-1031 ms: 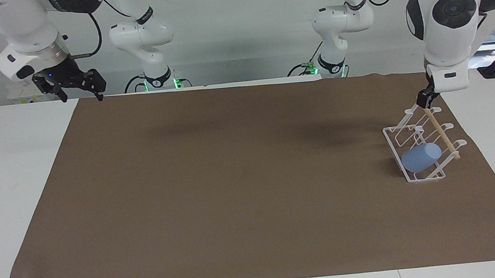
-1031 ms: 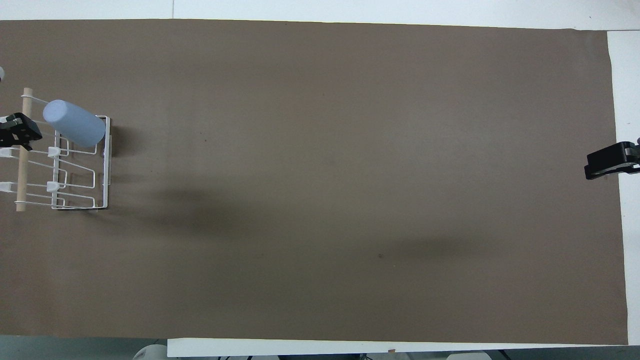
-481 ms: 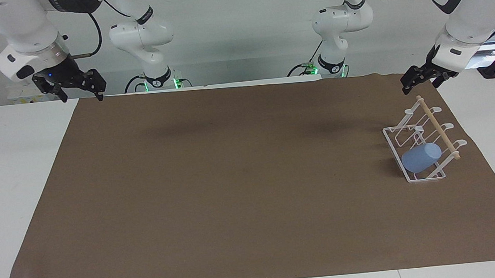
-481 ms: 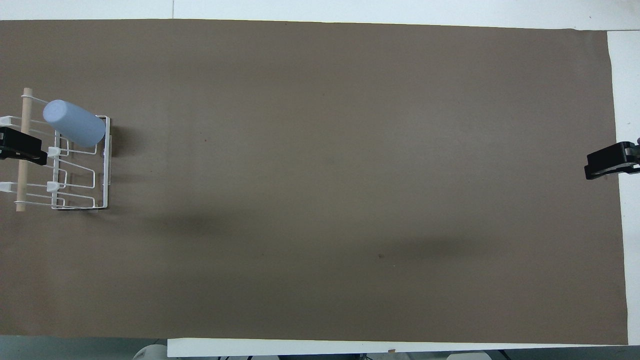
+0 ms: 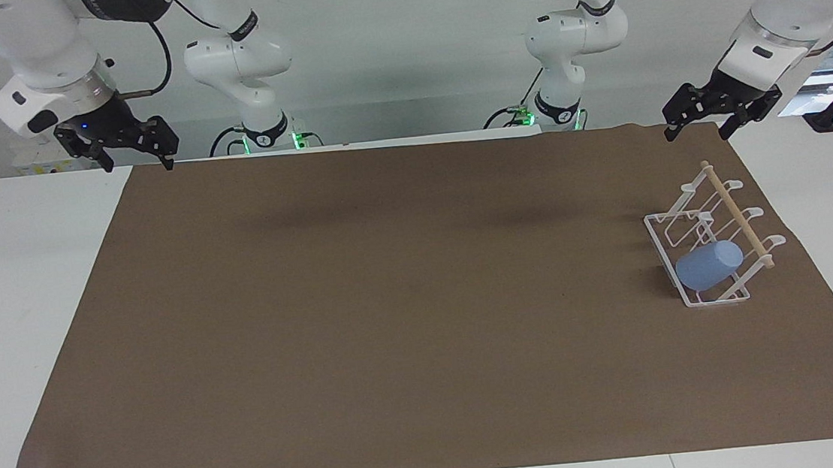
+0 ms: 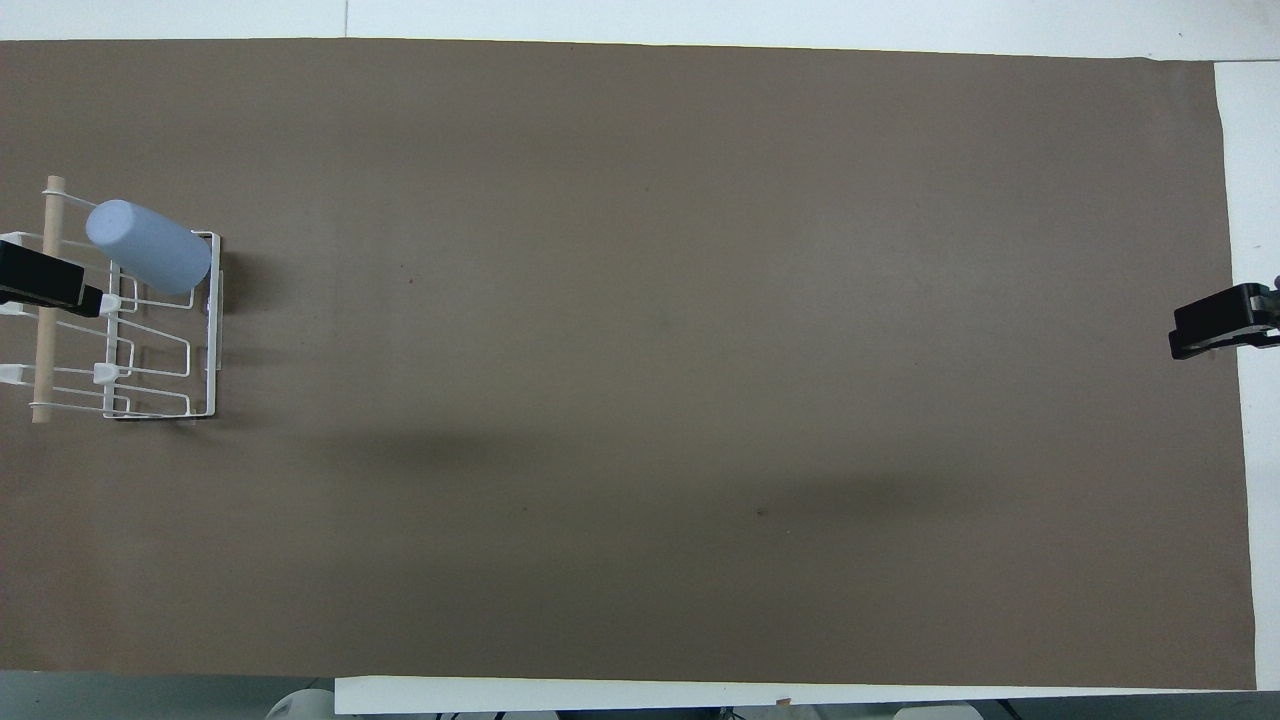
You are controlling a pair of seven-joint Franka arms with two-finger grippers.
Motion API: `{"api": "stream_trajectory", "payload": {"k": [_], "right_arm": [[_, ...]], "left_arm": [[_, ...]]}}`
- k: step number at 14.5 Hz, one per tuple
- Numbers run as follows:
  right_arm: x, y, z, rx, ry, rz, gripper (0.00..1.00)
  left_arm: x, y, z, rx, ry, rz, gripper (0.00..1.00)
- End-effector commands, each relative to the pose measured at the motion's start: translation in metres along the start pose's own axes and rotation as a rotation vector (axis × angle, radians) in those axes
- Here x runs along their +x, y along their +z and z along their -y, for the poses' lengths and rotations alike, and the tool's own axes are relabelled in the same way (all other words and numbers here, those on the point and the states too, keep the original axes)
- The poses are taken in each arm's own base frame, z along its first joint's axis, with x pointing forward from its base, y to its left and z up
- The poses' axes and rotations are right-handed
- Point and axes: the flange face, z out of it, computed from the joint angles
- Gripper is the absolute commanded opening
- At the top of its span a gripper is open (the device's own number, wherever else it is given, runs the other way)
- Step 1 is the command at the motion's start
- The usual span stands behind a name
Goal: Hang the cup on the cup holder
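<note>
1. The left gripper is hanging in the air over the brown mat's corner at the left arm's end of the table, its fingers spread apart and holding nothing. In the overhead view only one dark finger of the left gripper is showing, crossing above the rack's wooden dowel.
2. The right gripper is waiting over the mat's corner at the right arm's end of the table, its fingers standing apart and carrying nothing. In the overhead view its tip is showing at the mat's edge.
3. The cup holder is sitting on the mat near the left arm's end, its white wire prongs slanting up to the dowel.
4. The cup is resting mouth-down over the slanted prong farthest from the robots, tilted, with its closed base pointing up toward the dowel. It is sitting clear of both grippers. In the overhead view the cup is lying across the rack's end farthest from the robots.
5. The white table is showing around the mat.
</note>
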Motion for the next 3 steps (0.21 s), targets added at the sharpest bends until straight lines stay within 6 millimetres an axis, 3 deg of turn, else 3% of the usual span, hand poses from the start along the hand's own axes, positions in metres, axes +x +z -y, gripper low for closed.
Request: {"api": "stream_trajectory", "payload": {"k": [1,3], "right_arm": [[-0.0047,-0.0005,-0.0015,0.005,-0.017,0.005,0.99],[-0.0049,-0.0003,-0.0015,0.005,-0.017,0.007,0.99]], "left_arm": [[0.0018,-0.0064,-0.0140,-0.009,0.044,0.013,1.00],[0.0015,-0.0054,-0.0096,-0.009,0.038,0.019,1.00]]}}
